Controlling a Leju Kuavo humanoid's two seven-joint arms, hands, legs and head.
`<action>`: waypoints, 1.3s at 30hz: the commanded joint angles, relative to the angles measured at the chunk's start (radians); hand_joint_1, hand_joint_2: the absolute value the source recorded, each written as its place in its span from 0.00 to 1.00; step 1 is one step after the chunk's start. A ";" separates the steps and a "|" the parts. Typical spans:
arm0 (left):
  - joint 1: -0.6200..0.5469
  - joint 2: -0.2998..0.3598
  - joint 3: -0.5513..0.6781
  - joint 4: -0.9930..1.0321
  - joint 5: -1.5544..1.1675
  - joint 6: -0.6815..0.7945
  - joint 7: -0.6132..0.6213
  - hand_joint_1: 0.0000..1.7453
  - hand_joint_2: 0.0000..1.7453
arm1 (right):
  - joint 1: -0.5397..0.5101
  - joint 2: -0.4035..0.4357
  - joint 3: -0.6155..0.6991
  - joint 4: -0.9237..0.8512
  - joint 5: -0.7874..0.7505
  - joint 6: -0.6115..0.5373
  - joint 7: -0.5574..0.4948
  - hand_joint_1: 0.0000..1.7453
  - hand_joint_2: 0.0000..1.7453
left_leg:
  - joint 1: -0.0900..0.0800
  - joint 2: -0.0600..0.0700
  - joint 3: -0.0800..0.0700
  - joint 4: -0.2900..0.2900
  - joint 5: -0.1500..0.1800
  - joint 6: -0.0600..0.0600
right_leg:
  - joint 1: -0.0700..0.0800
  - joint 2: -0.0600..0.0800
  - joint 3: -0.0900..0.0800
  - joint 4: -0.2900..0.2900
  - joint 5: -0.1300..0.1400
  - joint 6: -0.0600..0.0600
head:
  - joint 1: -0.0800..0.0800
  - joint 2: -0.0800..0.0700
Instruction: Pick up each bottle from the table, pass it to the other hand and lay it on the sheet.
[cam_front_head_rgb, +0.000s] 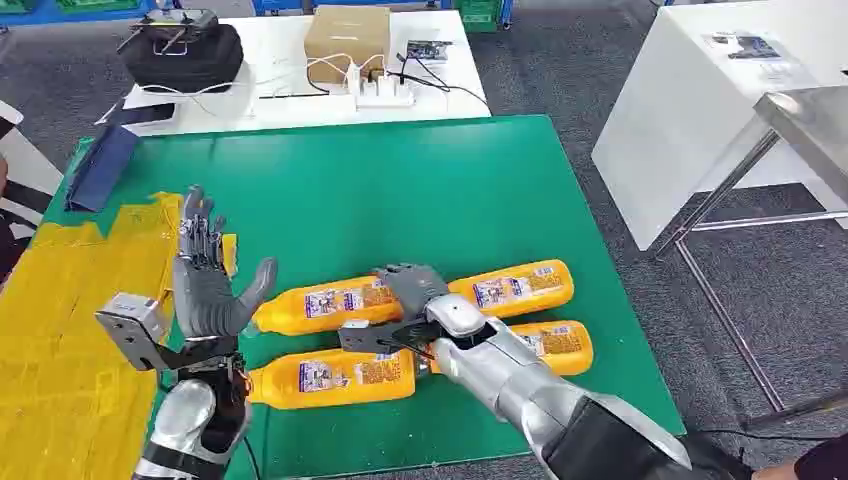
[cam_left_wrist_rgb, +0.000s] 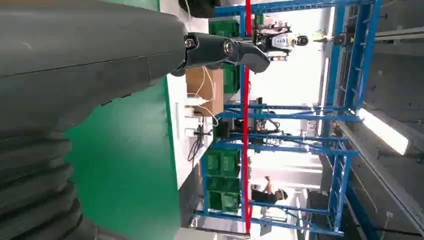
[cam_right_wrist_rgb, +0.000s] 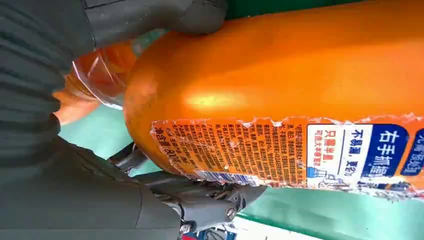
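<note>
Four orange bottles lie on their sides on the green table (cam_front_head_rgb: 400, 190). My right hand (cam_front_head_rgb: 410, 290) grips the base end of the upper-left bottle (cam_front_head_rgb: 330, 303), which lies on the table. In the right wrist view that bottle (cam_right_wrist_rgb: 280, 100) sits between the thumb (cam_right_wrist_rgb: 200, 15) and the darker fingers (cam_right_wrist_rgb: 210, 205). Beside it are the upper-right bottle (cam_front_head_rgb: 520, 287), the lower-left bottle (cam_front_head_rgb: 335, 375) and the lower-right bottle (cam_front_head_rgb: 562, 345). My left hand (cam_front_head_rgb: 210, 280) is raised and open, fingers spread, by the edge of the yellow sheet (cam_front_head_rgb: 60, 330). It holds nothing.
A blue folder (cam_front_head_rgb: 100, 165) lies at the table's far left corner. Behind stands a white table with a black bag (cam_front_head_rgb: 185, 55), a cardboard box (cam_front_head_rgb: 345, 40) and a power strip (cam_front_head_rgb: 385, 95). A white table (cam_front_head_rgb: 700, 120) and a metal frame (cam_front_head_rgb: 800, 115) stand to the right.
</note>
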 joint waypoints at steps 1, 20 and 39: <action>0.013 0.008 0.014 0.018 0.000 -0.003 0.003 0.00 1.00 | 0.000 -0.030 -0.010 0.004 0.020 -0.286 0.008 1.00 1.00 | 0.000 0.000 0.002 0.000 -0.001 0.000 | 0.000 -0.001 0.003 -0.001 -0.001 -0.002 | 0.000 0.000; 0.131 -0.014 0.052 -0.070 -0.108 0.012 0.022 0.00 1.00 | 0.372 0.004 -0.566 -0.659 -0.316 -0.529 -0.271 1.00 1.00 | 0.001 0.001 0.002 0.002 -0.004 -0.001 | 0.001 0.000 0.004 0.000 -0.003 -0.003 | 0.000 0.000; -0.015 0.059 -0.068 -0.037 0.287 -0.506 0.183 0.00 1.00 | 0.395 -0.044 -0.140 -0.584 -0.317 -0.366 -0.391 1.00 1.00 | 0.002 0.004 0.005 0.002 -0.005 -0.002 | 0.003 0.001 0.005 0.000 -0.003 -0.005 | 0.000 0.000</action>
